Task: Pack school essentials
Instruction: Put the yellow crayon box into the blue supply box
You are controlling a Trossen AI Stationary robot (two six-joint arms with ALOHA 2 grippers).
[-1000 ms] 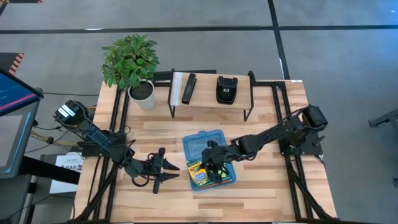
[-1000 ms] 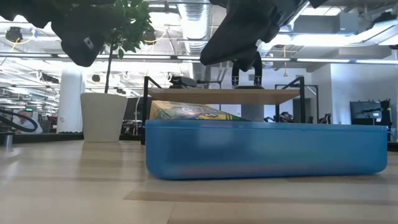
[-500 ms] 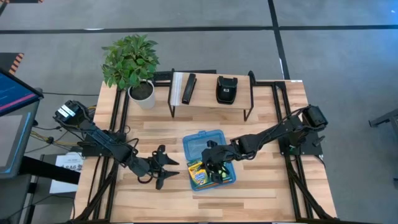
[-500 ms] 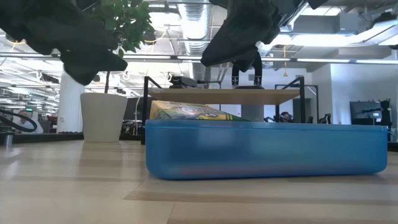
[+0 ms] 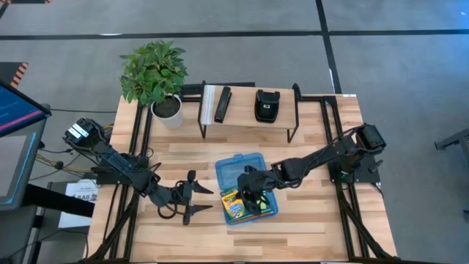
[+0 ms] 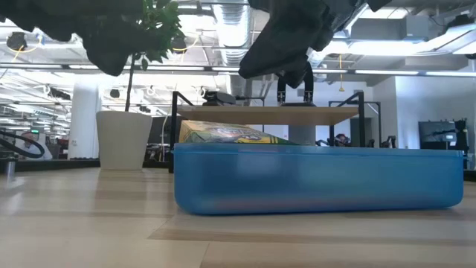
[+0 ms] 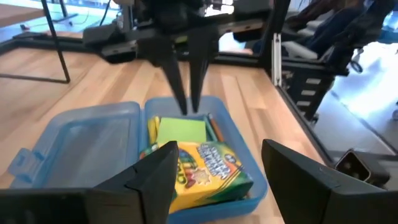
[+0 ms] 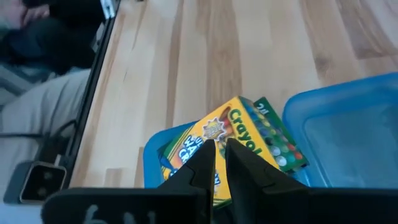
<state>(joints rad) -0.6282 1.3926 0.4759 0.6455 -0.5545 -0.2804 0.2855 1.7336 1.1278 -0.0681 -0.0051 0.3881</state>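
One word is readable — "Crayola", in green letters on the yellow face of the crayon box point(image 8: 233, 146). The box's smaller print is too blurred to read.

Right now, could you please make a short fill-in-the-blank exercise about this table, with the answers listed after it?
1. The yellow-green cardboard crayon box lies inside the blue translucent plastic ____.
2. The left gripper, beside the case, has its fingers ____.
3. The right gripper hangs above the open ____.
4. The leafy green plant stands in a ____ pot.

Answers: case; open; case; white
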